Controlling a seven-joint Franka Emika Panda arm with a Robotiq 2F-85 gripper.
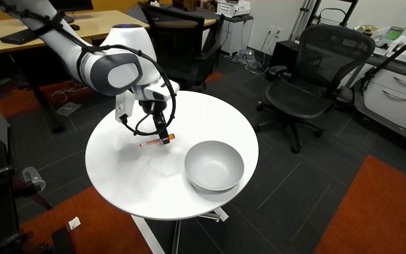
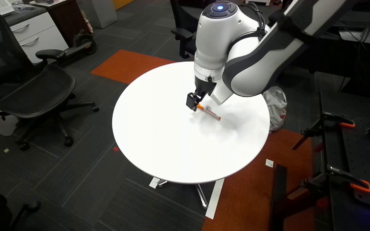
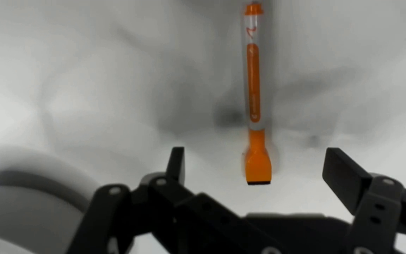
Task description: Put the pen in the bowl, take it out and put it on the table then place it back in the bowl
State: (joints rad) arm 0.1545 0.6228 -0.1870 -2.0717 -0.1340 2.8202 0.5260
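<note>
The orange pen (image 1: 151,142) lies flat on the round white table (image 1: 129,190); it also shows in an exterior view (image 2: 210,113). In the wrist view the pen (image 3: 254,84) stretches away from me, its wide orange cap nearest. My gripper (image 3: 254,163) is open and empty, with one finger on each side of the cap and apart from it. The gripper is low over the cap end in both exterior views (image 1: 164,140) (image 2: 193,103). The silvery-grey bowl (image 1: 214,165) stands upright near the table's edge, its inside bare. A blurred grey curve, probably the bowl (image 3: 23,211), shows in the wrist view.
A black mesh chair (image 1: 330,70) stands beside the table. A light wooden desk (image 1: 104,21) is behind the arm. A black bench with orange clamps (image 2: 358,154) is at the side. Loose black cable loops (image 1: 173,102) hang around the wrist. The bowl does not show past the arm (image 2: 210,48).
</note>
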